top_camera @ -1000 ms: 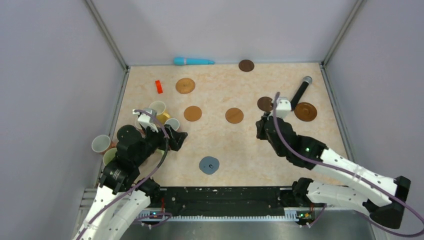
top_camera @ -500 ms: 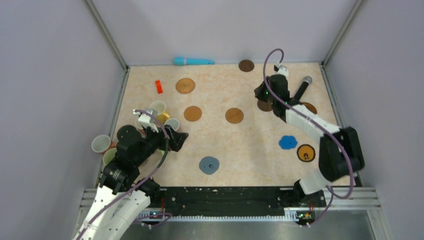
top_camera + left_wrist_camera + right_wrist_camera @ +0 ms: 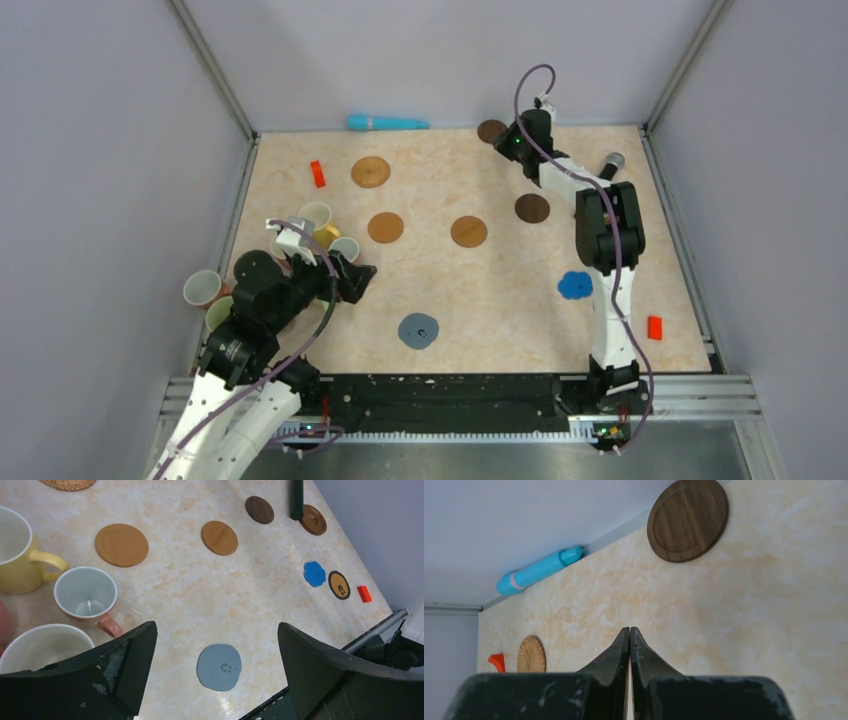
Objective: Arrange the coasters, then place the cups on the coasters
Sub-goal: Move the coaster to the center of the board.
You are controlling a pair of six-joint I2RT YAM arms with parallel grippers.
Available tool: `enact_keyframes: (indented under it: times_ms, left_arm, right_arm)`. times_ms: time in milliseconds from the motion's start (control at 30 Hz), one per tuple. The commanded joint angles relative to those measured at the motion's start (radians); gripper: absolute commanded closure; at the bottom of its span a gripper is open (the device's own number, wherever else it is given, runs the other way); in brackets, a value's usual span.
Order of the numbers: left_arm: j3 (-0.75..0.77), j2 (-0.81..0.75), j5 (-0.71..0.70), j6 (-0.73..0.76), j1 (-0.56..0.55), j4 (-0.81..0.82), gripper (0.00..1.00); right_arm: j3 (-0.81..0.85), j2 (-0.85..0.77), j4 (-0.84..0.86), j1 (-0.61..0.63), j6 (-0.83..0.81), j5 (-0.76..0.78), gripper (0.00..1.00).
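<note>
Coasters lie scattered: a woven tan one (image 3: 371, 171), two tan ones (image 3: 385, 227) (image 3: 468, 231), dark brown ones (image 3: 532, 208) (image 3: 492, 131), a blue scalloped one (image 3: 575, 285) and a grey-blue one (image 3: 418, 330). A black-rimmed coaster (image 3: 339, 584) shows in the left wrist view. Cups cluster at the left: cream (image 3: 315, 214), yellow (image 3: 327, 236), a pink-handled one (image 3: 345, 247), pale green (image 3: 202, 288). My left gripper (image 3: 352, 280) hangs open beside the cups, holding nothing. My right gripper (image 3: 512, 143) is shut and empty beside the back dark brown coaster (image 3: 688, 519).
A blue cylinder (image 3: 387, 123) lies along the back wall. Red blocks sit at the back left (image 3: 318, 173) and front right (image 3: 655, 327). The black microphone (image 3: 605, 165) lies at the back right, partly behind the right arm. Walls enclose three sides.
The right arm swung from the middle right to the far back edge, uncovering the blue scalloped coaster and a red block. Its jaws stayed shut. The left arm held still.
</note>
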Motion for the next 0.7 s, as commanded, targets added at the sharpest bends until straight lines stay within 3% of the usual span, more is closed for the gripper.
enact_keyframes:
  times_ms: [0,333,667]
  left_arm:
    - [-0.003,0.009,0.008,-0.001,0.004,0.043,0.05]
    - [-0.001,0.01,0.007,0.005,0.004,0.045,0.05]
    - [-0.002,0.0,0.007,0.007,0.004,0.047,0.05]
  right_arm:
    - [0.196,0.127,-0.014,-0.042,0.087,-0.003,1.0]
    - [0.585,0.416,-0.131,-0.058,0.184,0.006,1.0]
    - [0.621,0.483,-0.223,-0.061,0.231,0.063,1.0]
